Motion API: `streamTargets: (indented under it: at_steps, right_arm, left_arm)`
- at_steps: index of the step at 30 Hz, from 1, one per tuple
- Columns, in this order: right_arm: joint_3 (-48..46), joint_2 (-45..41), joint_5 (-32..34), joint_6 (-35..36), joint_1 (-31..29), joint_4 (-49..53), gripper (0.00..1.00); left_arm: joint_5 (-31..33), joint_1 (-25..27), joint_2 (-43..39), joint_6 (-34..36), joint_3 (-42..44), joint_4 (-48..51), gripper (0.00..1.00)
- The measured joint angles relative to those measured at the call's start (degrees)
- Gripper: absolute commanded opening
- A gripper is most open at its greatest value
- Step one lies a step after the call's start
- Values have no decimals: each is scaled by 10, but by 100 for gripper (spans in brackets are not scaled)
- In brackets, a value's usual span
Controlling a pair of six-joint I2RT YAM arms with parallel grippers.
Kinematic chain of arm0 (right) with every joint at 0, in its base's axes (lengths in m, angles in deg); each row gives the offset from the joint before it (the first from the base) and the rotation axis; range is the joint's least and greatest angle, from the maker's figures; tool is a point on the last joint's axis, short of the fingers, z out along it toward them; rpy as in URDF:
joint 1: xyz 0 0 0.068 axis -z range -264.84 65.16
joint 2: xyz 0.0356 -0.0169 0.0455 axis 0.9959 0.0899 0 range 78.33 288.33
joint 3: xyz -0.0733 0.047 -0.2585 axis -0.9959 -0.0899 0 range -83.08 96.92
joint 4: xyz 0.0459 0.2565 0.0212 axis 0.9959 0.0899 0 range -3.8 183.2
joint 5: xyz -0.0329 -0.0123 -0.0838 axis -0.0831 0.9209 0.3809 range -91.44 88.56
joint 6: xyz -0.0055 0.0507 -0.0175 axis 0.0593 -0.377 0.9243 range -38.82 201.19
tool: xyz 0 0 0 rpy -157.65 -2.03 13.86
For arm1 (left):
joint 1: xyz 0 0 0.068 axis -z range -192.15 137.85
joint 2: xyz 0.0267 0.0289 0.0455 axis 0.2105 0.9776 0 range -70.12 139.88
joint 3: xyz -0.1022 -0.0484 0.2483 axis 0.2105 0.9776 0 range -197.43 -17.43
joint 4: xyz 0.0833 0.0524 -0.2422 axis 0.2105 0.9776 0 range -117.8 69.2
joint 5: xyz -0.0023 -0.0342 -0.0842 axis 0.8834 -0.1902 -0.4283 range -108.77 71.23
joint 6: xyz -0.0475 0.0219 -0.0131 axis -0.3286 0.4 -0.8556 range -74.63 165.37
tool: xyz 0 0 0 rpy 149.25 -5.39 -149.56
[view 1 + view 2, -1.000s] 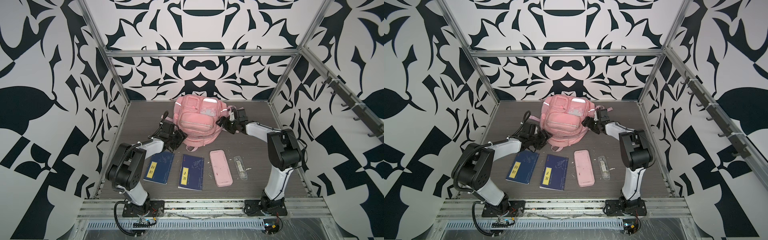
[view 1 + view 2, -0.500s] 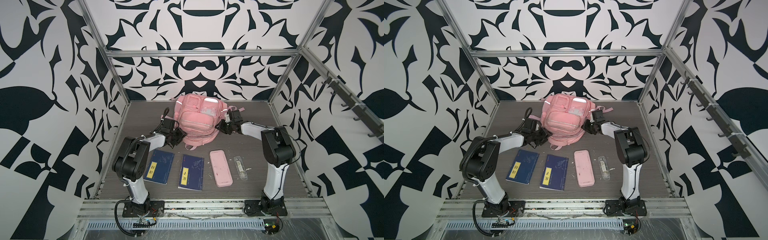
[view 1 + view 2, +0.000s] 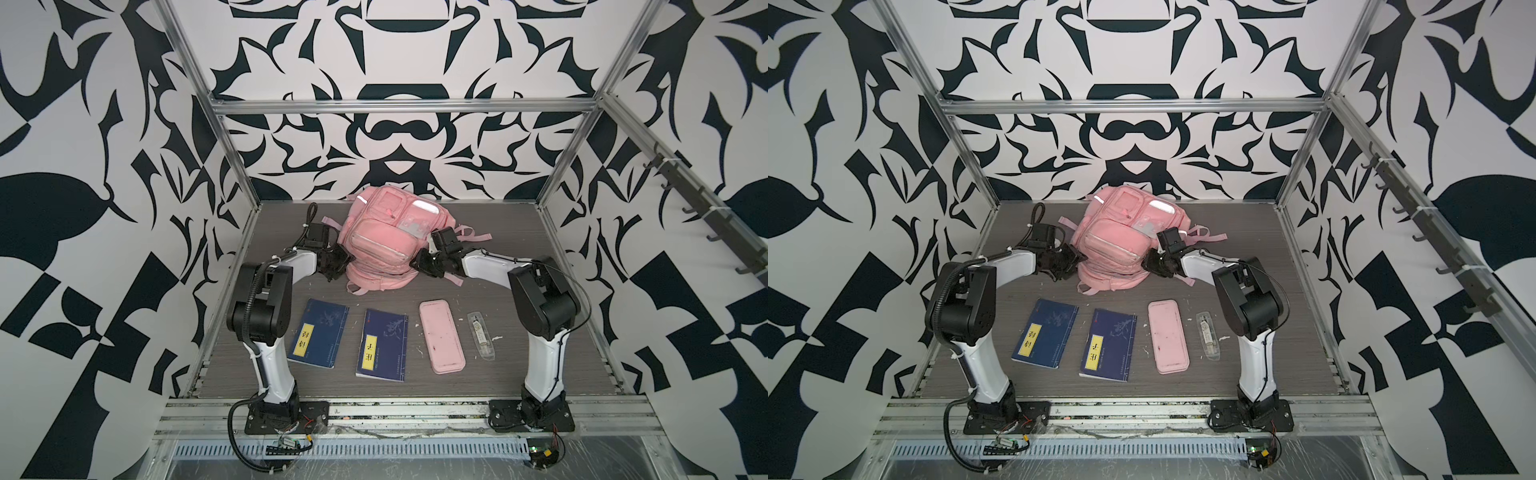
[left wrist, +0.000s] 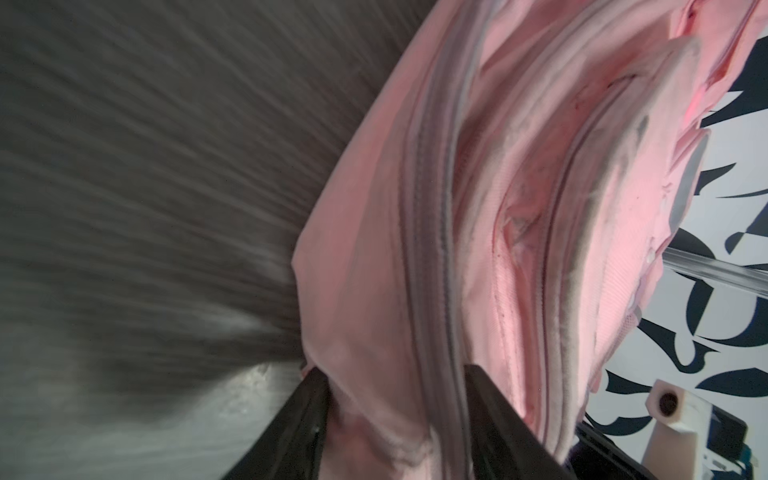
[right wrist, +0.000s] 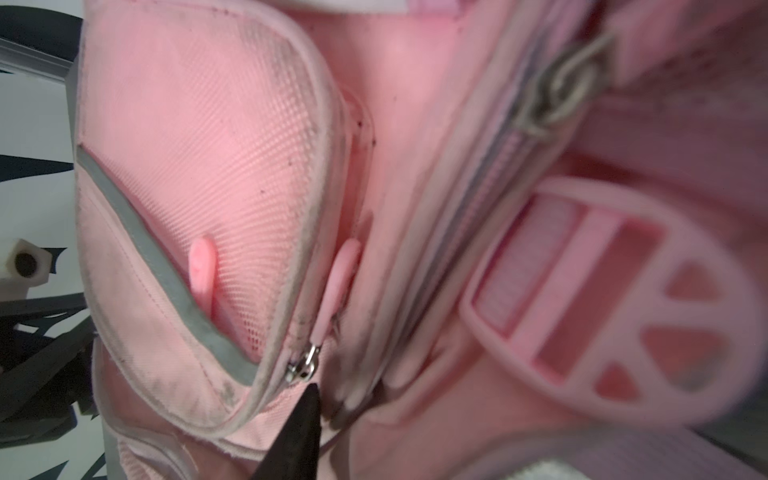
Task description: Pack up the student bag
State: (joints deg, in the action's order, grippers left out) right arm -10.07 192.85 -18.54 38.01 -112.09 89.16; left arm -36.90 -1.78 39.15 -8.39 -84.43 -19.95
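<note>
My 2 arms reach low and inward; left gripper (image 3: 341,265) pinches the bag (image 3: 380,239); the right gripper (image 3: 419,263) jaws I can't read.

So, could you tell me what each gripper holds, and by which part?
The left gripper pinches the student bag by a side fold; whether the right gripper holds anything cannot be told.

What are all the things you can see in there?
student bag: one, pink, back middle of the table
books: two, dark blue with yellow labels, side by side in front of the bag
pencil case: one, pink, right of the books
clear packet: one, see-through, right of the pencil case
table: one, grey-brown, under everything
left gripper: one, black, pinching the bag's side
right gripper: one, black, at the bag's other side near a zip; grip unclear
</note>
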Motion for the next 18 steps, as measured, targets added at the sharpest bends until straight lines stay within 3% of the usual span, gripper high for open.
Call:
streamTargets:
  at_steps: [5,11,18]
  right_arm:
    - [0,-7,-9,4,-21,16,59]
    - [-12,-79,5,67,-32,73,67]
    - [-67,-188,91,164,-31,96,65]
  left_arm:
    - [3,-13,9,27,-22,1,65]
    - [3,-13,-20,56,-20,11,78]
    - [-1,-4,-126,71,0,16,76]
